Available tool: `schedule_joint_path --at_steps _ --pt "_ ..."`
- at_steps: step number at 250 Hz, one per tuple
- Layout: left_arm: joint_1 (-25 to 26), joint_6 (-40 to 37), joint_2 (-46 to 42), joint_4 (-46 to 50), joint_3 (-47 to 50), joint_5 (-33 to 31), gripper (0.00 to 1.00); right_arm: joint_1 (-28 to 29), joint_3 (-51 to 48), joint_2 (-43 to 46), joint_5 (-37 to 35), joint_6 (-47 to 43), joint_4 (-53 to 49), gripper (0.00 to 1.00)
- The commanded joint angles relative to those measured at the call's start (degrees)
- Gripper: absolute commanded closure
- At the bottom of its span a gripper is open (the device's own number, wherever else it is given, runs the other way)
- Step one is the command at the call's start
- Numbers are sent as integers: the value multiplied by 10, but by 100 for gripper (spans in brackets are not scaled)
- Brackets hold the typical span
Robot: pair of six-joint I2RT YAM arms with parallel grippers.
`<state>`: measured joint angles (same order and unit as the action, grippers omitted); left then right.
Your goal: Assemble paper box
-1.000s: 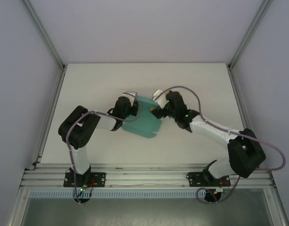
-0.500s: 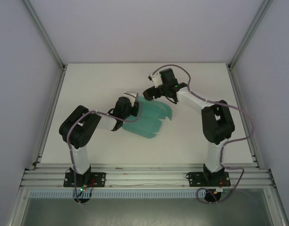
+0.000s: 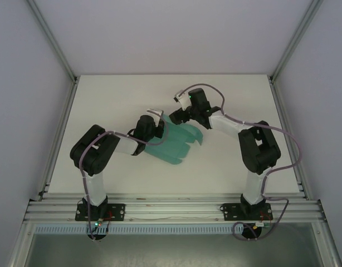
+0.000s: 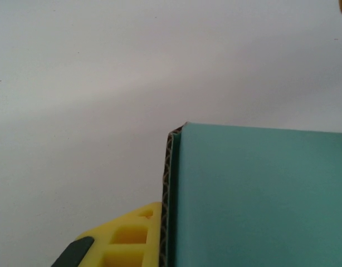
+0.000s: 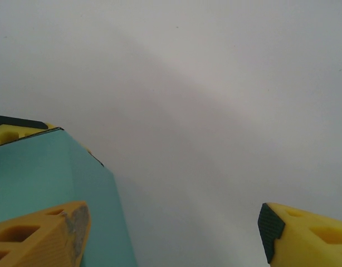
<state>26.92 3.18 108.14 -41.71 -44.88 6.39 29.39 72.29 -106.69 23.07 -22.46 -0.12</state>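
The paper box (image 3: 175, 142) lies near the middle of the white tabletop (image 3: 104, 105), a teal sheet with rounded flaps on its right side. Its left part is hidden under the left end effector (image 3: 155, 123), and its far corner is hidden under the right end effector (image 3: 178, 113). From above, it is hard to tell which panels are flat and which are raised.

In the left wrist view a teal panel (image 4: 260, 200) is cut off at the right and bottom. Its corrugated edge sits flush against one yellow finger (image 4: 123, 236). The other finger is hidden behind the card, so the left end effector reads as grasping the box.

In the right wrist view the teal card (image 5: 43, 172) shows only as a corner at the left. One finger (image 5: 40, 233) is in front of it and the other (image 5: 304, 233) is far to the right over bare tabletop, so the right end effector (image 5: 171, 222) is released.

The left arm folds at its elbow on the left, with the forearm reaching right. The right arm rises from its base, and its forearm stretches far and left to the box.
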Motion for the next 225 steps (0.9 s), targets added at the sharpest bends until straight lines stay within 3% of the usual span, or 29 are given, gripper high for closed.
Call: schedule_joint_path --at_steps 1,31,72,97,132,179,225 --pt "4 37 16 34 13 2 85 28 -62 -11 -64 -63 -28 21" --pt "4 37 15 32 2 -5 79 32 -63 -9 -73 -56 -26 20" --pt "4 40 28 42 -12 -3 81 32 -56 -17 -91 -48 -37 21" --pt "4 47 27 33 -5 -25 100 32 -60 -17 -87 -45 -36 20" --pt "4 53 20 39 -6 -86 100 33 -66 -10 -99 -21 -31 20" --pt "5 107 -40 106 -12 -142 100 34 -86 62 -226 129 12 10" --pt "6 151 -85 202 -20 -181 100 32 -105 176 -318 188 3 5"
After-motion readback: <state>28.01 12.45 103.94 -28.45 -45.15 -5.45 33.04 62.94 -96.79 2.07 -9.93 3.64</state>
